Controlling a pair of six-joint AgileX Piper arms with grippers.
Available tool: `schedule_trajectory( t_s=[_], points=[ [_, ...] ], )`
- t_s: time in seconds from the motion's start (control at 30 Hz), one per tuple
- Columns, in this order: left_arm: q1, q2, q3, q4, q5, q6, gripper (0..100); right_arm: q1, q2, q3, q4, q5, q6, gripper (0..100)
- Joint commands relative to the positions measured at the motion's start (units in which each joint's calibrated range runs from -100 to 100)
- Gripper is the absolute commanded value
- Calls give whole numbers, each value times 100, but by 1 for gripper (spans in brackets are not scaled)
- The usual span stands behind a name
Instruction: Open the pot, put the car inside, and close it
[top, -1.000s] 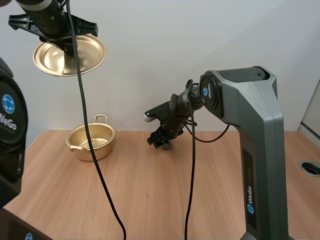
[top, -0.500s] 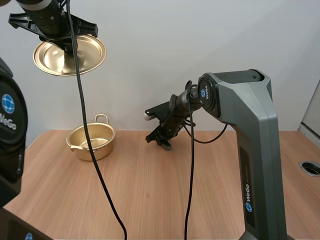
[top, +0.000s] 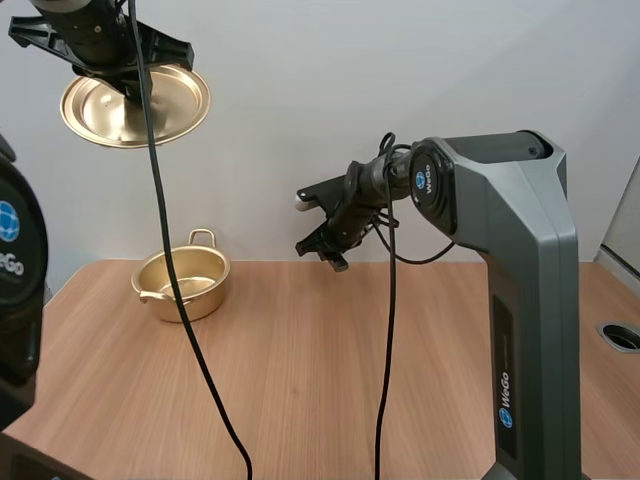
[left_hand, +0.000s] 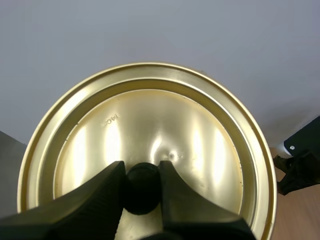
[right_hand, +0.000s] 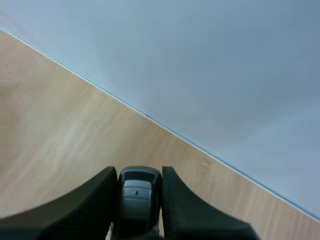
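My right fingers (right_hand: 95, 205) are about as high off the desk (top: 300, 380) as a moment ago. They pinch the little dark car (right_hand: 136, 200) at their tips. My left fingers (left_hand: 100, 195) grip the lid (left_hand: 150, 115) by its knob (left_hand: 141, 187), high up. The pot (top: 185, 283) sits open on the desk, well off to the car's left and lower down. I think the car could slip out if I swing fast, or land beside the pot.
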Motion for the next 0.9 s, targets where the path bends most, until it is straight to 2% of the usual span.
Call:
schedule_trajectory(
  t_s=[0.0,0.13,0.33,0.43,0.63,0.87],
  points=[
    [0,-966,-7,319,0,171,0,228,-653,-1152,1196,1689,-941,0],
    [0,-1555,-7,860,0,75,0,431,-666,-1348,1261,1783,-1046,0],
    [0,-1784,-7,1098,0,-58,0,781,-679,-1345,1273,1859,-1159,0],
    [19,-1784,20,1115,0,-77,0,950,-679,-1345,1283,1860,-1197,0],
    [248,-1784,20,1066,0,-77,0,1155,-679,-1345,1272,1711,-1347,0],
    [255,-1825,20,916,0,-77,0,1394,-679,-1345,1217,1451,-1455,0]
  ],
)
